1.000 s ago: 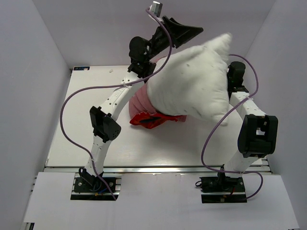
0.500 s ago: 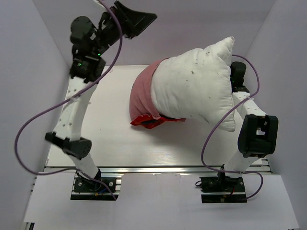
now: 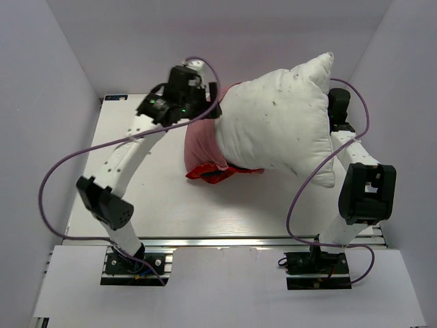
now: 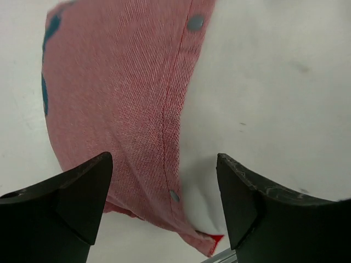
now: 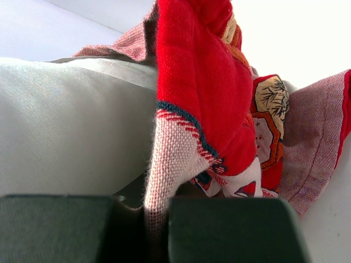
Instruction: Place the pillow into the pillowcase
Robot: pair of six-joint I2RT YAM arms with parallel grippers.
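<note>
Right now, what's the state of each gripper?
Left gripper: open, holding nothing, above the pillowcase.
Right gripper: shut on pillowcase fabric.

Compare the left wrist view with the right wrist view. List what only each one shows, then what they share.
Only the left wrist view: the left hand open, facing the pillowcase, whose faded pink reverse and stitched edge lie against the pillow.
Only the right wrist view: the right hand shut on a pinch of the pillowcase, with its bright red printed side bunched up.
Both: pillowcase fabric right beside the white pillow.
</note>
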